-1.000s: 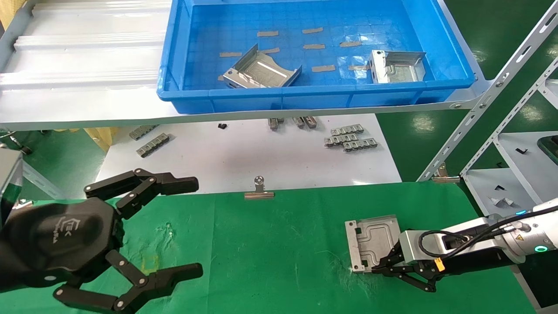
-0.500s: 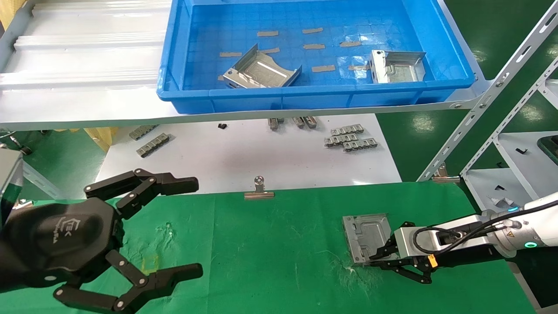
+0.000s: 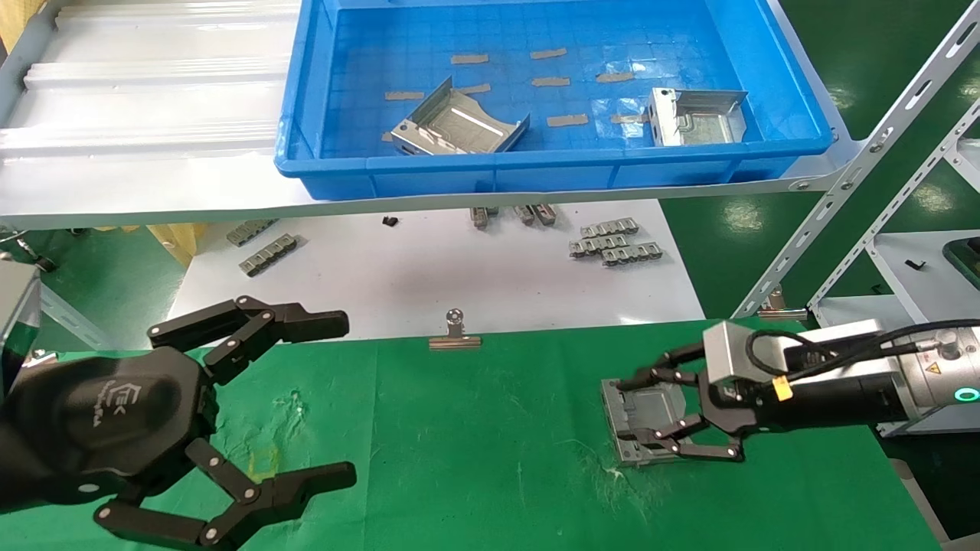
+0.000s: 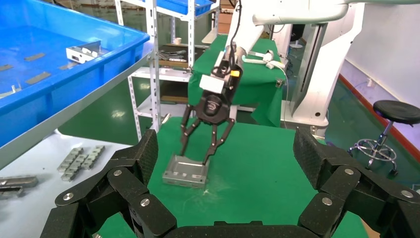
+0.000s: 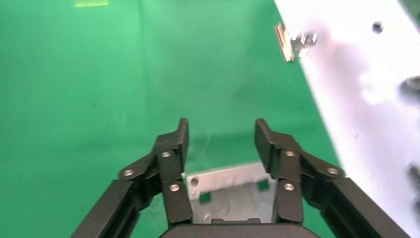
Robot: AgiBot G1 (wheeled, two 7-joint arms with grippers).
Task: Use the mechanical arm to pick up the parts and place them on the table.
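Observation:
One silver-grey part [image 3: 639, 417] lies flat on the green table [image 3: 498, 428], flanges up. My right gripper [image 3: 641, 415] hovers just over it, open, its fingers spread over the part without gripping it. The left wrist view shows this gripper [image 4: 194, 157] with its fingertips at the part [image 4: 185, 173]. The right wrist view shows the part [image 5: 233, 191] below and between the open fingers [image 5: 173, 148]. Two more parts [image 3: 459, 122] [image 3: 700, 115] lie in the blue bin [image 3: 536, 172]. My left gripper [image 3: 348, 399] is open and empty at the table's left front.
The bin sits on a grey shelf above a white sheet [image 3: 459, 283] holding grey clip strips [image 3: 612, 245]. A binder clip [image 3: 455, 333] pins the cloth's far edge. A slotted shelf frame [image 3: 842, 184] stands at the right. A yellow mark [image 3: 264, 459] lies near the left gripper.
My right gripper held the part tilted at its near edge, lowered it flat onto the green cloth, then opened and lifted over it. The left arm has not moved.

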